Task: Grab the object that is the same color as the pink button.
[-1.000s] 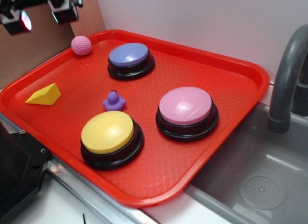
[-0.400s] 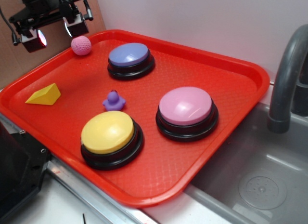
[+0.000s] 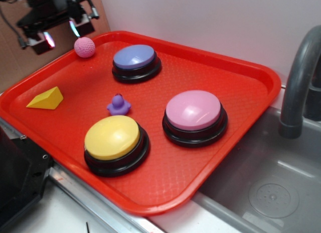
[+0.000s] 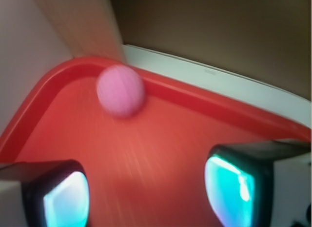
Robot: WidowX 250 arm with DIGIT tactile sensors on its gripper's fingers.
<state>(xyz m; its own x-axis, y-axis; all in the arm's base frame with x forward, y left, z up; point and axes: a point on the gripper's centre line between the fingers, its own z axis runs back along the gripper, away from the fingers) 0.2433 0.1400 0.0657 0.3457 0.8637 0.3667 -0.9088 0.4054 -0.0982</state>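
A small pink dimpled ball (image 3: pixel 85 47) lies in the far left corner of the red tray (image 3: pixel 241 82). In the wrist view the pink ball (image 4: pixel 120 90) sits against the tray's curved rim, ahead of the fingers and left of centre. The large pink button (image 3: pixel 194 110) with a black base stands on the tray's right part. My gripper (image 3: pixel 61 33) hangs in the air just left of and above the ball, not touching it. Its jaws are wide apart and hold nothing (image 4: pixel 146 197).
A blue-purple button (image 3: pixel 134 57), a yellow button (image 3: pixel 112 138), a small purple duck (image 3: pixel 118 104) and a yellow wedge (image 3: pixel 46 98) also sit on the tray. A brown cardboard wall stands behind the gripper. A grey sink (image 3: pixel 271 193) and faucet (image 3: pixel 298 77) are to the right.
My gripper has come down and shifted right toward the pink ball, tilting as it moved. The ball and the other things have stayed put.
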